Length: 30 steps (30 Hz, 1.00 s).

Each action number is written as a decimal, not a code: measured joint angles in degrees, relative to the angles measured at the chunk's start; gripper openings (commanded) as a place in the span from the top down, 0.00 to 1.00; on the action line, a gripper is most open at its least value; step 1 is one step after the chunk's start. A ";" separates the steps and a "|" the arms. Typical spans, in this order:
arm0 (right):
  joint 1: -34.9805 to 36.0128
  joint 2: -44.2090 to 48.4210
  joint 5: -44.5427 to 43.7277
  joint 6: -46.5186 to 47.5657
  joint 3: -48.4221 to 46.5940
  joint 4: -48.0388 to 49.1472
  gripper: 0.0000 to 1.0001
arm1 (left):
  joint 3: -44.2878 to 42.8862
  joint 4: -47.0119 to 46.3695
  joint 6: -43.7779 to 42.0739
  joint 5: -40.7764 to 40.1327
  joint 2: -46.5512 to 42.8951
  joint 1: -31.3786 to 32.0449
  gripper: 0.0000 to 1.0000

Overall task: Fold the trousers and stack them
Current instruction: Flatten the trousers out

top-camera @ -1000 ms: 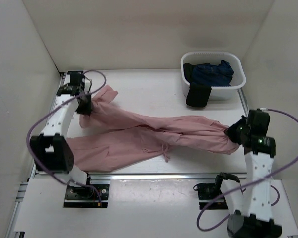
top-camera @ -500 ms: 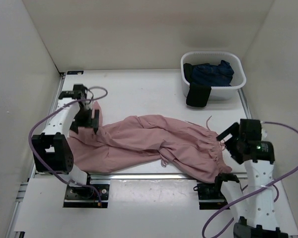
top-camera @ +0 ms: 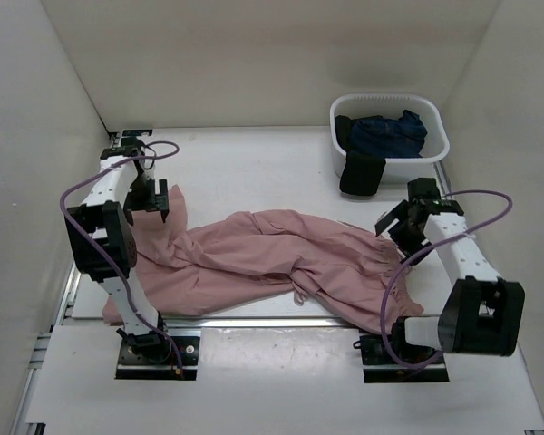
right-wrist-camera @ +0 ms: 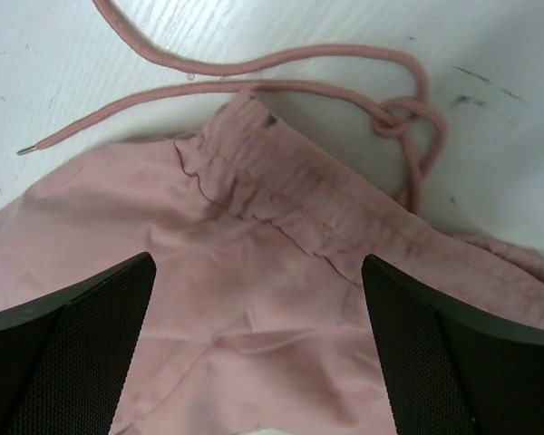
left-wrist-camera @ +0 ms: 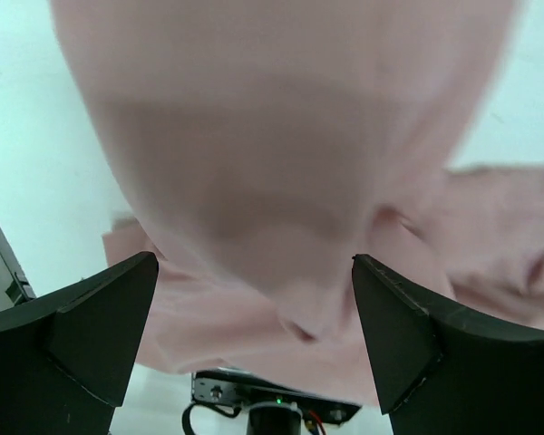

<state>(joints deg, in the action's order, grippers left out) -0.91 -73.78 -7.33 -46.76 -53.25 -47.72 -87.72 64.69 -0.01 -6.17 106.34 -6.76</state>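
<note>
Pink cloth, soft and limp: the trousers [top-camera: 281, 254] lie crumpled on the desk [top-camera: 254, 154], in front of the white tub [top-camera: 408, 170] and trailing away from it. Both tools gape wide, gripping nothing: the right tool [top-camera: 397, 231] is over the waistband [right-wrist-camera: 290, 181] nearest the tub, the left tool [top-camera: 156, 207] at the leg end farthest from it. I'd pinch the thick gathered waistband; the thin legs will likely sag and slide.

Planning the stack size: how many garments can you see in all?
3: the pink trousers spread on the table, a navy garment in the white basket, and a black garment draped over its front rim. More may lie hidden underneath.
</note>
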 measured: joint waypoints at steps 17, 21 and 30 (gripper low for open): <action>1.09 -18.36 -1.70 -0.63 0.17 6.56 0.69 | -19.50 -5.42 0.00 2.69 24.28 3.65 0.00; 1.05 -19.26 -3.15 -0.22 -1.20 5.55 0.97 | -21.53 -4.83 0.90 2.05 26.16 3.23 0.69; -4.39 -17.22 -7.91 3.02 -10.32 1.18 1.00 | -29.05 -5.75 0.00 -5.33 29.31 1.92 0.86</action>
<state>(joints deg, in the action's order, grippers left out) -5.30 -91.00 -15.25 -43.75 -63.57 -46.54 -116.77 58.94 -0.01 -11.51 135.66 -4.84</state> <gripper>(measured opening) 0.140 0.146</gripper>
